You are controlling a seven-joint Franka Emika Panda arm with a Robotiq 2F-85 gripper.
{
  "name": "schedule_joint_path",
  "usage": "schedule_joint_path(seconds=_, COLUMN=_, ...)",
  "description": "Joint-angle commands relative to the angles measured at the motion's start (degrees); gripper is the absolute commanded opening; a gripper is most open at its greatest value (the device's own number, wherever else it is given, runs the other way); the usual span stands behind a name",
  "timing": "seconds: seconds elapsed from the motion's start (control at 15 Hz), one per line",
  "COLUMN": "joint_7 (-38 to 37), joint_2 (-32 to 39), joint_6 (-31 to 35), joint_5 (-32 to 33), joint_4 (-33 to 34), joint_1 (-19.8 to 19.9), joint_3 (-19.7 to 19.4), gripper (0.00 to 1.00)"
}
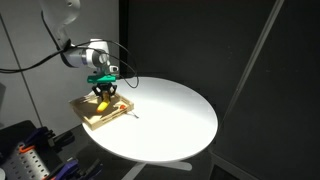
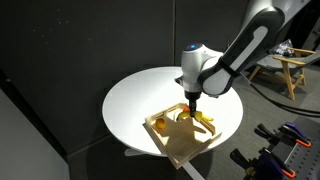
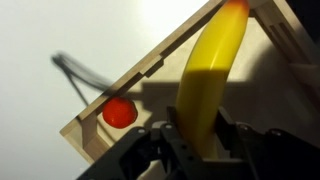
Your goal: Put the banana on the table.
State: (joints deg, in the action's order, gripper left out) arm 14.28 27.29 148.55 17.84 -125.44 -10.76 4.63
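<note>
Presently we find the gripper (image 3: 200, 138) closed about the lower end of the banana (image 3: 212, 65). In the wrist view one dark finger stands against each flank of the fruit. The banana runs up and away from the fingers, and its far tip reaches the corner where two rims of the wooden tray (image 3: 150, 65) meet. The gripped end of the banana is raised off the tray floor.

In an exterior view the gripper (image 1: 104, 88) points straight down over the tray (image 1: 92, 121). The banana (image 1: 101, 103) shows as a yellow patch directly beneath it, inside the tray's outline. The tray sits on the round white table (image 1: 170, 120), close to the edge nearest the arm's base. The greater part of the white top extends beyond the tray.

In an exterior view the arm (image 2: 245, 45) comes in from the upper right and bends down to the gripper (image 2: 191, 100), which again hangs above the tray (image 2: 185, 152). Here the tray lies toward the near edge of the table (image 2: 135, 100). Yellowish items (image 2: 206, 121) lie in the tray just beside the gripper. We can make out the banana in this view, held by the gripper.

We further note a small red object (image 3: 120, 112) inside the tray, against the rim and left of the banana, not touching it. The white table top (image 3: 60, 40) lies beyond that rim.
</note>
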Motion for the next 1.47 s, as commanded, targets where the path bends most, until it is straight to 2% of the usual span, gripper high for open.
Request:
schedule_joint_path(seconds=0.0, joint_7=-2.37, joint_2=-5.69, joint_6=-4.31, joint_5=-0.37, joint_4=-2.14, joint_1=0.29, joint_3=0.35, gripper=0.16)
schedule_joint_path(seconds=0.53, joint_7=-5.84, joint_2=-16.31, joint_6=-11.76, joint_5=-1.22, joint_4=-7.98, joint_1=2.00, joint_3=0.09, gripper=0.16)
schedule_joint_path(seconds=1.0, joint_7=-8.81, joint_2=-25.00, joint_6=-19.91, joint_5=-4.51, joint_4=-13.70, joint_1=5.68, joint_3=-1.28, gripper=0.16)
schedule_joint_path(seconds=1.4, joint_7=-14.39, joint_2=-29.20, joint_6=-21.46, joint_5=-4.31, joint_4=-17.26, joint_1=8.96, joint_3=-3.80, gripper=0.16)
